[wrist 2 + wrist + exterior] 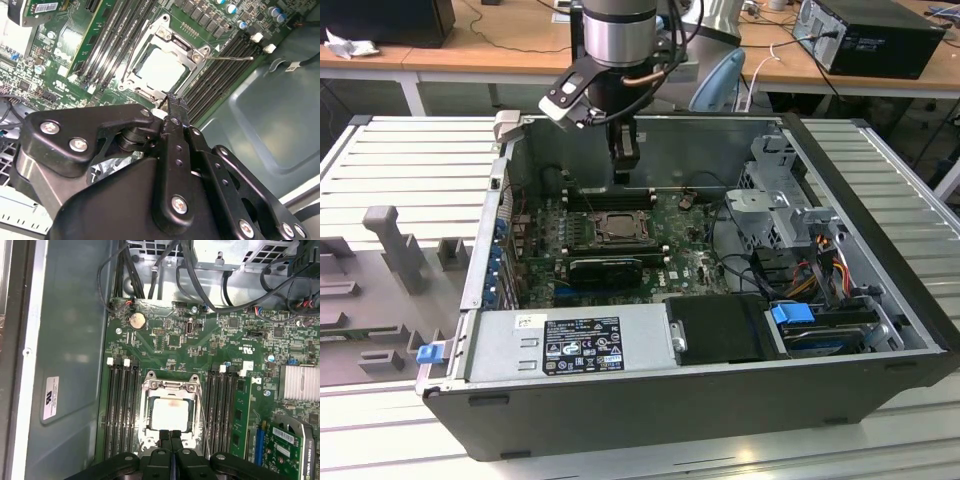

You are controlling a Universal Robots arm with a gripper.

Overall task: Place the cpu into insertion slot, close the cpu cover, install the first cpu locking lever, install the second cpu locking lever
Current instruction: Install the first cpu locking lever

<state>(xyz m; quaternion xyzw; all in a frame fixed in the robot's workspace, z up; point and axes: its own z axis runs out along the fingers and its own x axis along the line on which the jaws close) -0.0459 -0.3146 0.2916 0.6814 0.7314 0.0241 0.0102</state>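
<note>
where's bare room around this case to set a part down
Bare: the ribbed table on the exterior view's right of the case, and on its left behind the grey fixtures. Crowded: cables by the drive cage, and over the cpu cover, where the gripper hangs.

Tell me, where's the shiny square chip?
In the first wrist view the cpu lies in the insertion slot, framed by the cpu cover, between memory slots, near the gripper.

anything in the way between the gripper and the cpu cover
Nothing visible does. In the first wrist view the shut gripper hangs over one edge of the cpu cover, which lies flat around the cpu. The memory slots flank the cover on both sides, off that path.
</note>
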